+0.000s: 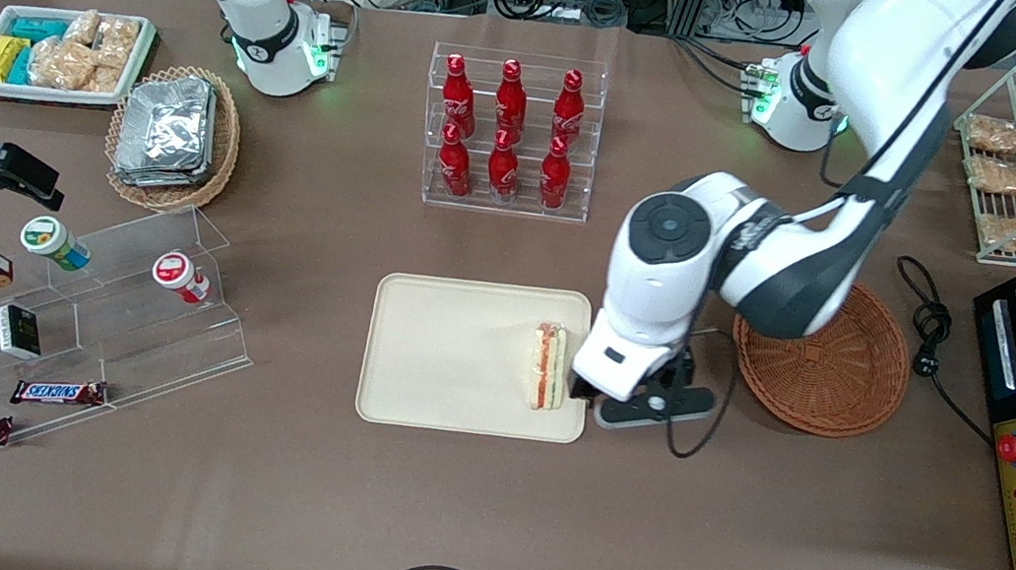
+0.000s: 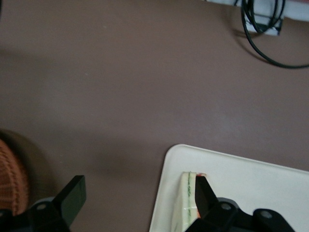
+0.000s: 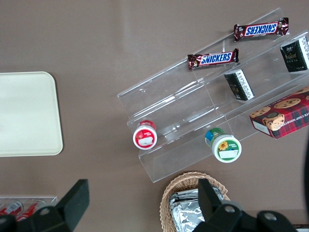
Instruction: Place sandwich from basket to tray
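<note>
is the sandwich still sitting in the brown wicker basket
No, the sandwich lies on the tray, the basket holds nothing visible, and the open gripper sits low at the tray's edge beside it.

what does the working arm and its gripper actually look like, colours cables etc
The left arm is glossy white with dark grey joint sections and a round dark grey cap on its wrist. Its base glows green. A thin black cable loops beside the gripper, which has black angular fingers under a white body, over the tray edge by the sandwich.
</note>
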You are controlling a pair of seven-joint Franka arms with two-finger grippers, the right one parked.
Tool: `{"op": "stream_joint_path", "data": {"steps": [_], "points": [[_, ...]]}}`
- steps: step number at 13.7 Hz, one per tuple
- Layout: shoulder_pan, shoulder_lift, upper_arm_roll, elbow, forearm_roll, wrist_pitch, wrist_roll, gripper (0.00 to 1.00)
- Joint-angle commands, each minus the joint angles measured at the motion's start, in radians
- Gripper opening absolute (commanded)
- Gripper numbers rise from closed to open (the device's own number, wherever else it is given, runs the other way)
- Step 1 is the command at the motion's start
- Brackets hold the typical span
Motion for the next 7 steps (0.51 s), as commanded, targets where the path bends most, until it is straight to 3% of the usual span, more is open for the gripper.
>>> {"op": "stream_joint_path", "data": {"steps": [1, 4, 7], "points": [[-0.004, -0.062, 0.046, 0.002, -0.016, -0.072, -0.001, 1.0], [0.015, -0.124, 0.124, 0.007, -0.085, -0.103, 0.062, 1.0], [0.129, -0.203, 0.131, 0.007, -0.188, -0.172, 0.227, 1.0]]}}
